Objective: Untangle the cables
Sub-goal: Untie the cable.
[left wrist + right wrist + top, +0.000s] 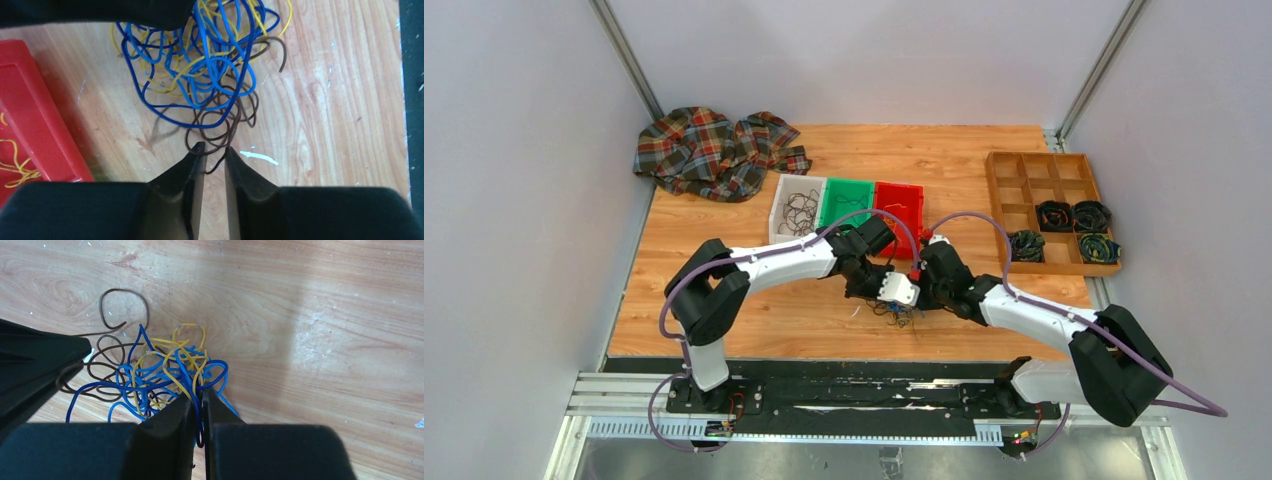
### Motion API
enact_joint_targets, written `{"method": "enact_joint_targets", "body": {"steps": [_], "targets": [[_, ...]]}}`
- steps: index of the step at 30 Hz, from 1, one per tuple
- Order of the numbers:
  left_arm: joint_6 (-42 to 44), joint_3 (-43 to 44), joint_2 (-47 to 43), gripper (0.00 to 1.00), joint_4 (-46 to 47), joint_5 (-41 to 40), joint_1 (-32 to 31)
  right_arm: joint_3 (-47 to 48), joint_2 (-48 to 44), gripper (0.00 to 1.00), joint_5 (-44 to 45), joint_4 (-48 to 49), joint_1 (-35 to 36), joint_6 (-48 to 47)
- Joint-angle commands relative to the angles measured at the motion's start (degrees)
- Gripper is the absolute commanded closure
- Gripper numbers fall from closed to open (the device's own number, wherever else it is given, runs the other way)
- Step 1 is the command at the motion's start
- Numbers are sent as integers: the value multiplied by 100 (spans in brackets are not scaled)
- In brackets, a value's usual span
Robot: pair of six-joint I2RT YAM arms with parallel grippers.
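Overhead, both arms reach inward and their grippers meet low over the near middle of the wooden table (754, 320), with the cables (902, 318) lying between and just beneath them.

From the left wrist, the left gripper (215, 151) has its two dark fingers drawn close, with a narrow gap still showing bare wood. A brown strand (216, 167) passes through that gap at the tips; no pinch on it is visible. The cables (200, 75), a loose clump of blue, yellow and brown loops, lie directly ahead of the fingertips, the brown loops nearest. A red bin (35, 115) sits off to the left of the fingers.

From the right wrist, the right gripper (200, 397) is almost closed, only a slit left, and a blue strand (199, 415) runs down through it, clamped. The rest of the clump spreads ahead and to the left of these fingertips, resting on the table.
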Motion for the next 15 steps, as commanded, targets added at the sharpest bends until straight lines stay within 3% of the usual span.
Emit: {"method": "enact_joint_targets", "body": {"steps": [1, 4, 15], "targets": [[-323, 121, -160, 85, 22, 315, 276, 7, -58, 94, 31, -208, -118, 82], [-426, 509, -369, 99, -577, 340, 521, -15, -135, 95, 70, -216, -147, 106], [-731, 1809, -2002, 99, -3126, 295, 944, -260, -646, 98, 219, -217, -238, 91]]}}
